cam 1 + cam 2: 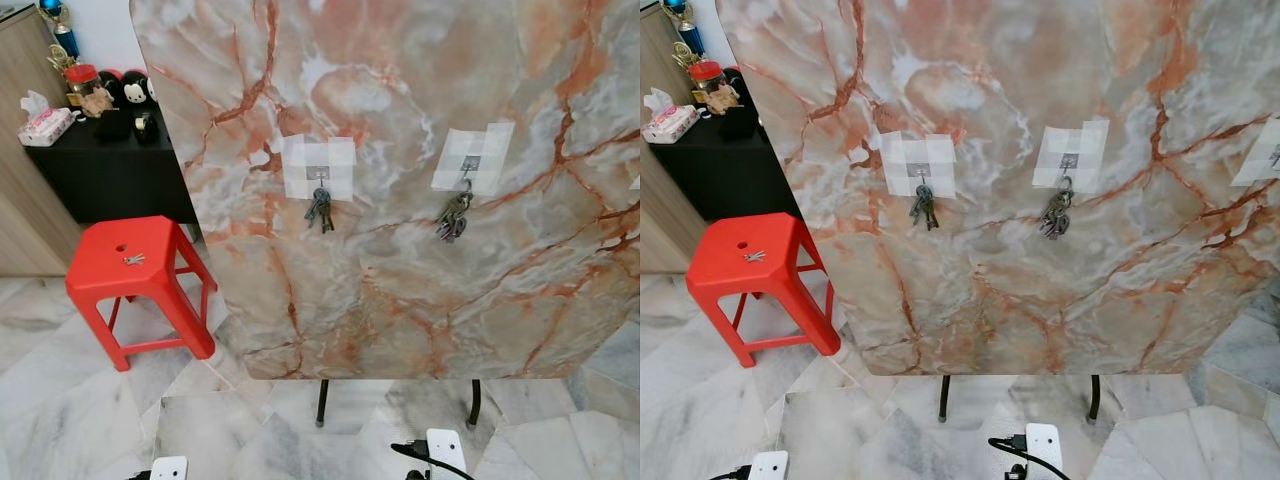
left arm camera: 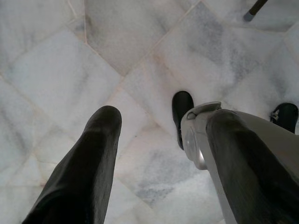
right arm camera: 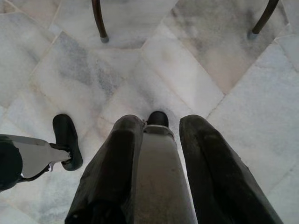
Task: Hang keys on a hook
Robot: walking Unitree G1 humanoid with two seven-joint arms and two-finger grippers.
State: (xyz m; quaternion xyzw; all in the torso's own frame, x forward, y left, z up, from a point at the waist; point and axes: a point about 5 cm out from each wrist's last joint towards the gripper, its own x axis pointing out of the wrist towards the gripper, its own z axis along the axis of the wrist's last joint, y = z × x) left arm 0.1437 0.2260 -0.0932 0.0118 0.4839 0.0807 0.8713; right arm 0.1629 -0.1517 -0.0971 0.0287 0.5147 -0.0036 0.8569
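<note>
Even, bright indoor light; head views sharp, with mild bending of straight lines toward the edges. The marble panel [image 1: 400, 180] shows a soft sheen, no hard glare. Wrist views are dimmer: black fingers [image 2: 84, 168] close to the lens blur, floor [image 3: 210, 84] beyond stays clear.

Each gripper, left gripper [image 2: 159, 163] and right gripper [image 3: 161, 163], has two long, rounded black fingers [image 2: 88, 158]; silver-grey legs end in black feet [image 3: 65, 140], with white housings and a black cable at lower frame
</note>
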